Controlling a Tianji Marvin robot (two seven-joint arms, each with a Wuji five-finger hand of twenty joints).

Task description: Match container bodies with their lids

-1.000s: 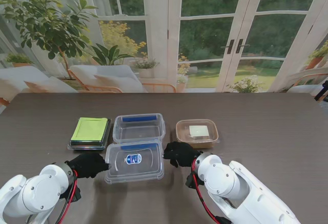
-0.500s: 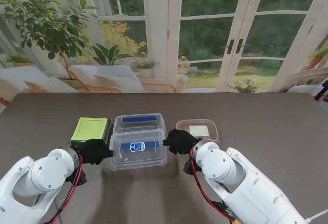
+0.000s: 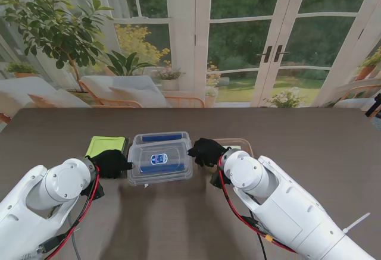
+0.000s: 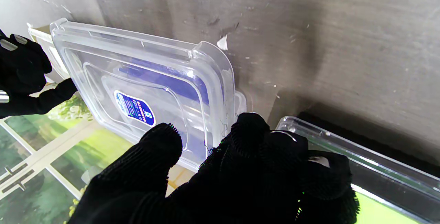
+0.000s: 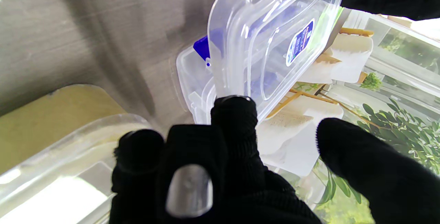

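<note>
Left robot hand: my left robot hand [image 3: 111, 163] is closed on the left edge of the clear lid [image 3: 159, 160] — in the left wrist view its black-gloved fingers [image 4: 247, 138] curl round the lid's rim while the thumb lies over the lid's top face.
Right robot hand: my right robot hand [image 3: 206, 152] grips the opposite, right edge of that same lid; in the right wrist view one fingertip [image 5: 233, 110] presses on the lid's rim and the thumb stands apart on the other side.
Clear lid: held between both hands, off the surface, tilted, with a small blue oval label [image 3: 157, 159] near its middle. It hangs over the clear container body [image 3: 159, 139], covering most of it; whether it touches the body I cannot tell.
Clear container body: on the surface in the middle of the row, a blue strip [image 3: 161, 137] showing along its far rim.
Green-topped container: a dark tray with a lime-green top [image 3: 105, 146], just beside my left robot hand, on the left of the clear body.
Tan container: a brownish tub [image 3: 241, 147] on the right — mostly hidden behind my right robot hand.
Surface: dark wood-grain surface [image 3: 309, 147], carrying all three containers in a row.
</note>
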